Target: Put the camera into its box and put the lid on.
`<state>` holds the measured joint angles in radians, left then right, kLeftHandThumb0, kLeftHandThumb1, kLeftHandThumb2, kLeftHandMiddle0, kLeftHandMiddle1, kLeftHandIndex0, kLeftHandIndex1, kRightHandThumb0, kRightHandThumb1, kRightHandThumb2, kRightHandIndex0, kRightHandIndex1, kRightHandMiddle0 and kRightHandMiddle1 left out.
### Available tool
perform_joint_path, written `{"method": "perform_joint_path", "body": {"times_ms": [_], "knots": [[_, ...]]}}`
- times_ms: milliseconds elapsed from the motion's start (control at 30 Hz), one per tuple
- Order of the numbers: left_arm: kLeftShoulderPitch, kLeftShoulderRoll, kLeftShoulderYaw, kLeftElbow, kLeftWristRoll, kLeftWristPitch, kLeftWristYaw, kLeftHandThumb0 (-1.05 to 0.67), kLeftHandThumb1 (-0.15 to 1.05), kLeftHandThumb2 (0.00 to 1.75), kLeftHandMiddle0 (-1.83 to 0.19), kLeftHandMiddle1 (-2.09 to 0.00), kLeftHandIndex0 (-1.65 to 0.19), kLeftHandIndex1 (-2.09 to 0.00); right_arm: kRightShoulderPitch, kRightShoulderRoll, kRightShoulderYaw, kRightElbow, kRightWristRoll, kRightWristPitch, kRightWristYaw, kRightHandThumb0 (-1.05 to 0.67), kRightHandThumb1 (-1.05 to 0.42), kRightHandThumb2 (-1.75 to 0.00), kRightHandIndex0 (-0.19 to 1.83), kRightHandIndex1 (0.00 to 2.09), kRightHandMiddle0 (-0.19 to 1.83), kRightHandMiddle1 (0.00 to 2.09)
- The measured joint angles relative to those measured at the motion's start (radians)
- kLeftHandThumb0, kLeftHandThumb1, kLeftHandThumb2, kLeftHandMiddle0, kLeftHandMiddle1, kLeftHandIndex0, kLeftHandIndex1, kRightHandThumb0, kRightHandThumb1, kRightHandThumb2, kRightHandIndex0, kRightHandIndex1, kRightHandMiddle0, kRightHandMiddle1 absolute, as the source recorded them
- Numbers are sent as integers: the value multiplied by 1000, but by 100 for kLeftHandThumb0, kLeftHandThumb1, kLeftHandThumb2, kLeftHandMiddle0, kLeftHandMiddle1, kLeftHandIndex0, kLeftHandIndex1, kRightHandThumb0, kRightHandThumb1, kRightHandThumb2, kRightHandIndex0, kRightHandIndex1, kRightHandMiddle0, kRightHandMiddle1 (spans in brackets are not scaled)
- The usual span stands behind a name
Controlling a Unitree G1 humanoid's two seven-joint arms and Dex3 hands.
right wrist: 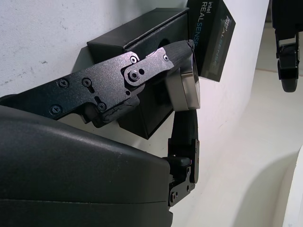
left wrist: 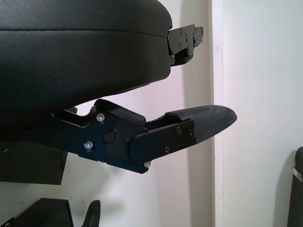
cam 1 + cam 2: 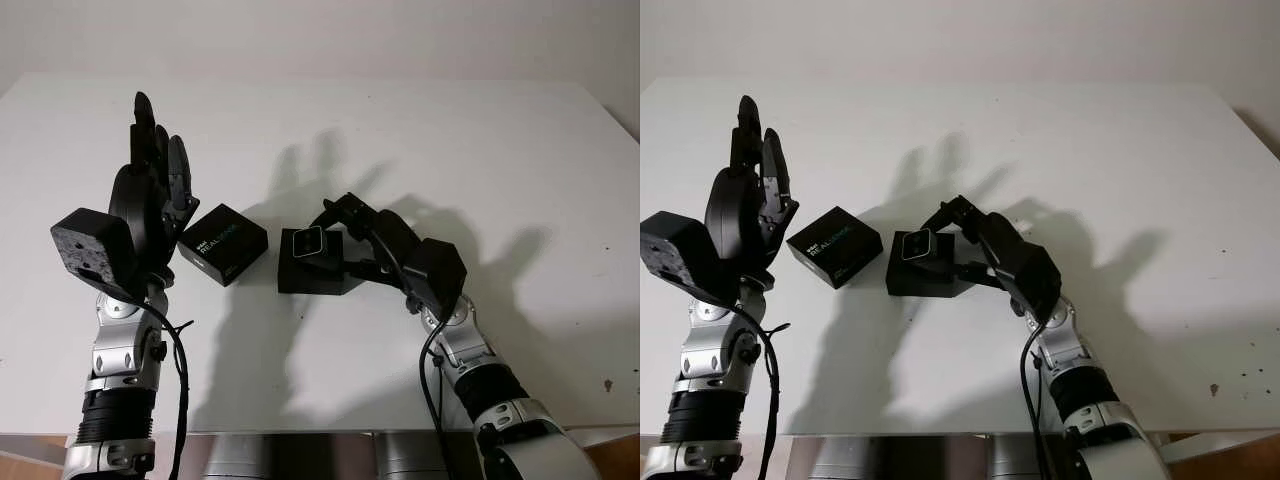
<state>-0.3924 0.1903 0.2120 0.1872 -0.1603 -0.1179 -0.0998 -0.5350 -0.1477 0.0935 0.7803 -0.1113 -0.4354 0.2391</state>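
A black open box (image 3: 312, 278) stands in the middle of the white table. The small silver camera (image 3: 308, 241) sits at the box's top opening, and my right hand (image 3: 338, 238) is shut on it from the right. In the right wrist view one finger lies over the camera (image 1: 185, 87) and another comes up under it, with the box (image 1: 137, 40) behind. The black lid (image 3: 224, 243), printed REALSENSE, lies flat just left of the box. My left hand (image 3: 156, 175) is open, raised upright above the table to the left of the lid.
The white table (image 3: 460, 130) stretches wide behind and to the right of the box. Its front edge runs along the bottom, where both forearms come up. A wall rises behind the far edge.
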Motion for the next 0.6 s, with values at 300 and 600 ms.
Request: {"method": "perform_joint_path", "body": {"times_ms": [300, 600], "knots": [[0, 2, 0, 0, 1, 0, 0, -71, 105, 69, 19, 0, 19, 0, -3, 2, -1, 15, 1, -11, 2, -48, -97, -5, 19, 5, 23, 164], [0, 2, -1, -4, 1, 4, 1, -71, 105, 69, 19, 0, 19, 0, -12, 2, 0, 33, -5, -23, -2, -48, -97, -5, 20, 6, 23, 164]]}}
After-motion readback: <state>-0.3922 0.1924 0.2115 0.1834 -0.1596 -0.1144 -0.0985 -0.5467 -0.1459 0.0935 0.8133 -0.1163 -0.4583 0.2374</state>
